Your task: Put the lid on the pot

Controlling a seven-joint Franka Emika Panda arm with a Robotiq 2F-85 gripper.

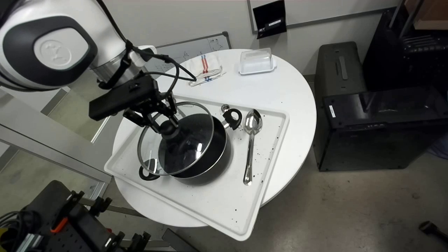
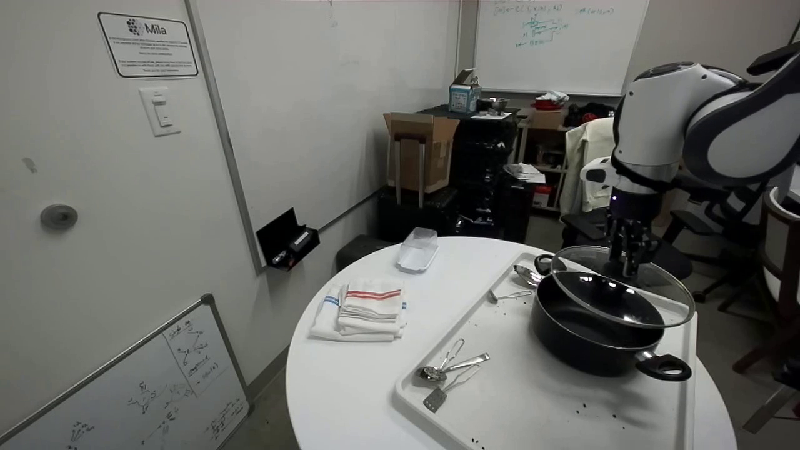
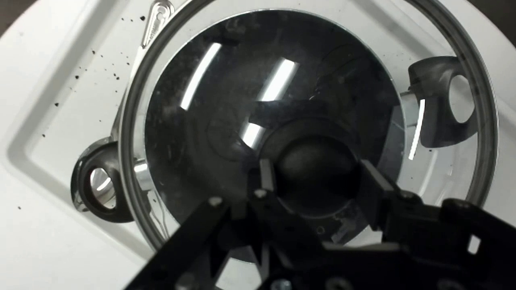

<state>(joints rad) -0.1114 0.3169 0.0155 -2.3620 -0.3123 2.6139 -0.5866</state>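
Jaws gripping glass lid (image 2: 615, 297), black pot (image 2: 575, 345) below, sign (image 2: 149, 47) reading "Mila"

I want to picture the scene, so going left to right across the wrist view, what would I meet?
The tray's corner, one pot handle, one tool finger, the lid's knob, the other tool finger, the other pot handle.

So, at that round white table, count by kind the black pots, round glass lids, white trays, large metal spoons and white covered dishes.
Shallow round black pot: 1
Round clear glass lid: 1
White rectangular tray: 1
Large shiny metal spoon: 1
White rectangular dish with clear cover: 1
Total: 5
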